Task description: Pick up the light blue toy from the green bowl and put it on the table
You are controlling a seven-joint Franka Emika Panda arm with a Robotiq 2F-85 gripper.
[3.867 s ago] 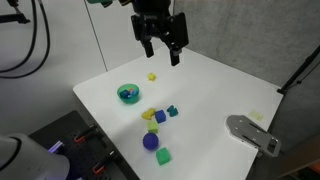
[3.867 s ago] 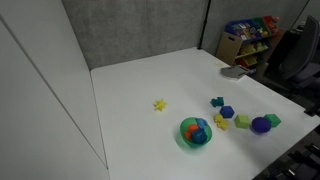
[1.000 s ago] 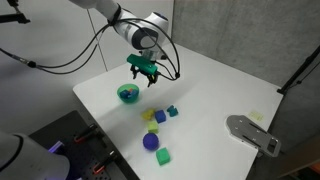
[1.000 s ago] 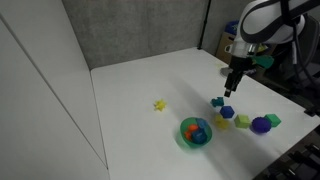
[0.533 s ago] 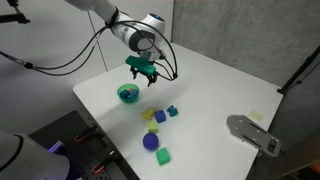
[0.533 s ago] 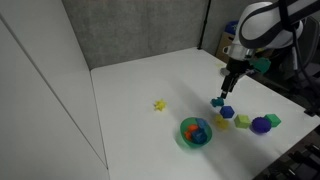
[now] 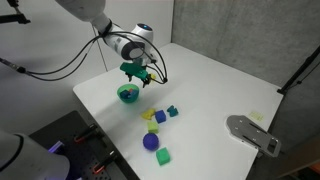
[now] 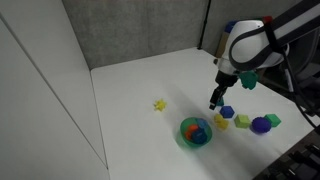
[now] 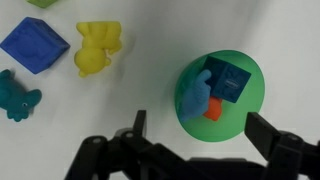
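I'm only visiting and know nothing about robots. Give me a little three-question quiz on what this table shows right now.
1. True or false: the light blue toy lies on the table, outside the green bowl.
2. What shares the bowl with it? A) a yellow toy B) a dark blue cube C) a purple ball
3. Fill in: the jaws above the bowl stand ____.
Key: 1 false; 2 B; 3 open.

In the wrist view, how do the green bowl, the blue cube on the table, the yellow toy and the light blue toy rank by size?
1. green bowl
2. blue cube
3. yellow toy and light blue toy: about alike, so I do not rank them.
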